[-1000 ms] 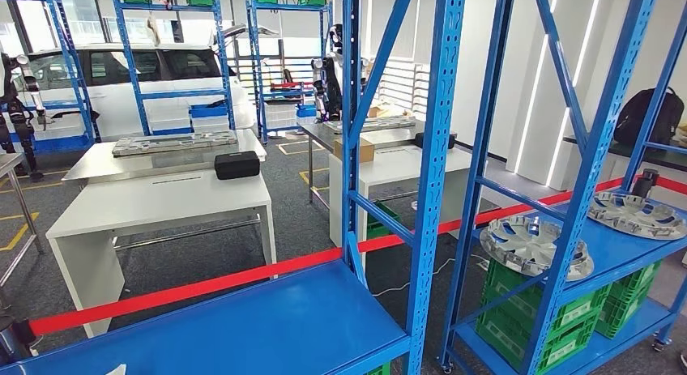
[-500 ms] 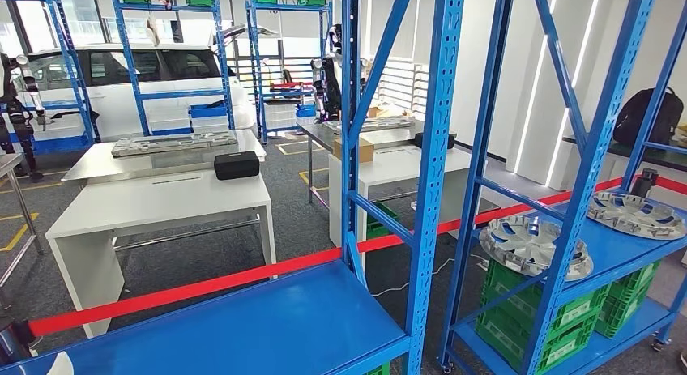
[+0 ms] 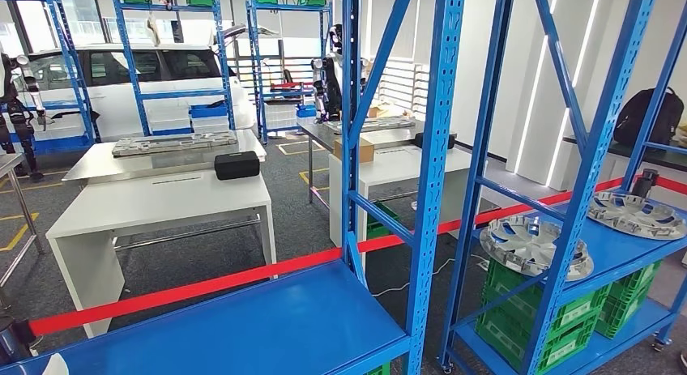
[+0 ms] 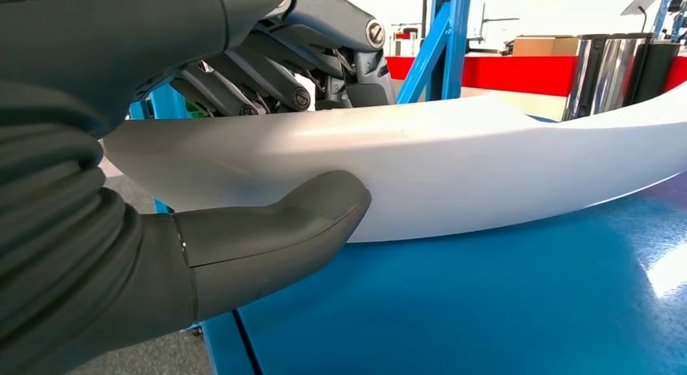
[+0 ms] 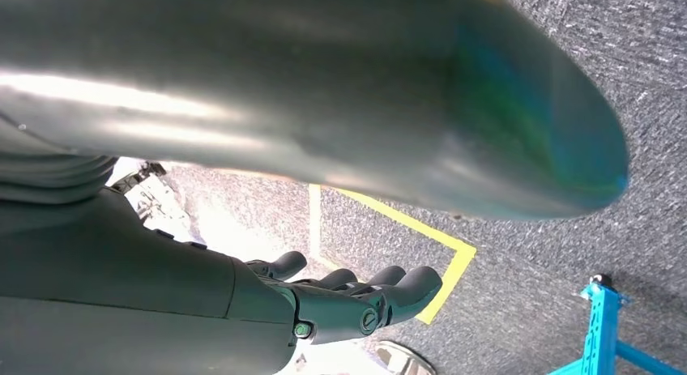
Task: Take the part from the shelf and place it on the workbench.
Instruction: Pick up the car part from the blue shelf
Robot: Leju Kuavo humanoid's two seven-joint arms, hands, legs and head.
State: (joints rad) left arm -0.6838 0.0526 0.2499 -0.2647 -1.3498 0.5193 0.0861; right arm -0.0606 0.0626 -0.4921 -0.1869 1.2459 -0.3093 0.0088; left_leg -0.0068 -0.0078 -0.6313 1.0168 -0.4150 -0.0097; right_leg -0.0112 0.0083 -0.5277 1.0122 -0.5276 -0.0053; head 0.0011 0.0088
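My left hand (image 4: 121, 148) grips a long, curved white part (image 4: 486, 164), with the thumb (image 4: 275, 229) on one face and the fingers (image 4: 267, 67) wrapped over its other edge. The part hangs just above the blue shelf board (image 4: 486, 310). In the head view a small white tip of the part (image 3: 47, 367) shows at the lower left corner, over the blue shelf (image 3: 243, 326). The white workbench (image 3: 162, 205) stands beyond the shelf, across a red tape line (image 3: 202, 286). My right hand (image 5: 356, 298) hangs over the grey floor, fingers loosely extended and holding nothing.
Blue shelf uprights (image 3: 433, 148) rise right of centre. Silver hubcaps (image 3: 531, 245) lie on the neighbouring shelf at right, with green crates (image 3: 567, 318) below. A black case (image 3: 236, 164) and a metal panel (image 3: 174, 142) sit on the workbench. A white car (image 3: 121, 75) stands behind.
The white part's tip has slid left along the bottom edge of the head view and shows a little more. The rest of the scene is unchanged.
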